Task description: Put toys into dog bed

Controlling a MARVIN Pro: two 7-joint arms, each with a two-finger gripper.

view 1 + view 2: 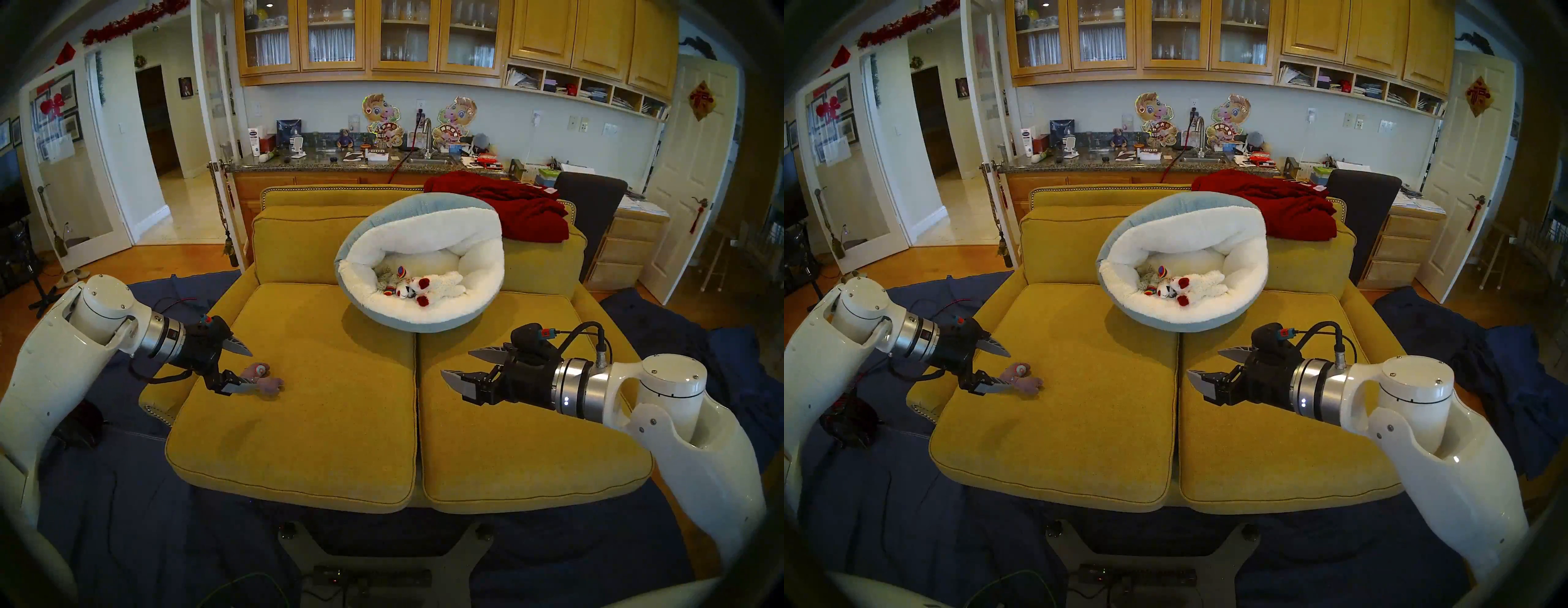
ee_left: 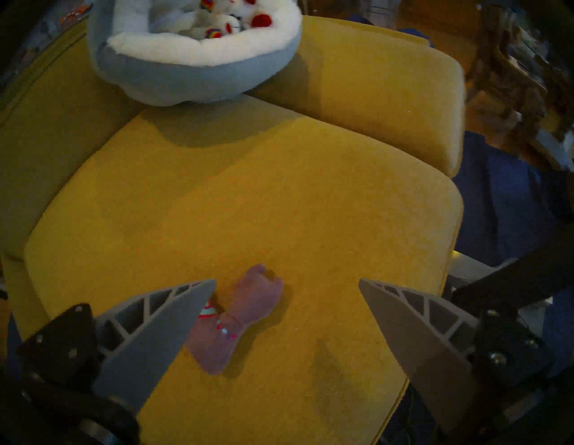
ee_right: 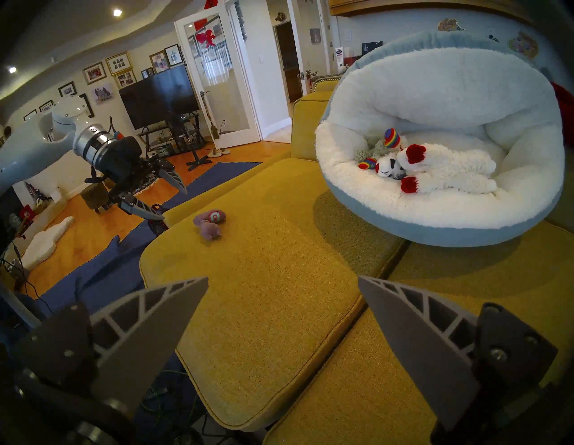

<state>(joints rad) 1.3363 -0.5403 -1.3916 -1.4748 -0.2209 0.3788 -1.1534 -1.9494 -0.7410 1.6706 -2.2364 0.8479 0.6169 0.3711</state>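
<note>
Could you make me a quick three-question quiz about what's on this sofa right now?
1. True or false: the purple-grey plush lies inside the dog bed.
2. Which toy in the bed has red feet: A) green frog, B) white lamb, C) brown bear?
3. Fill in: both the left tool and the right tool are ____ and hold nothing.

Key: 1. False, it lies on the sofa cushion. 2. B. 3. Open.

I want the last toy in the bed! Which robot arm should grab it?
The left one. Its left gripper hangs open right by the purple plush on the left sofa cushion; the right gripper is across the sofa.
</note>
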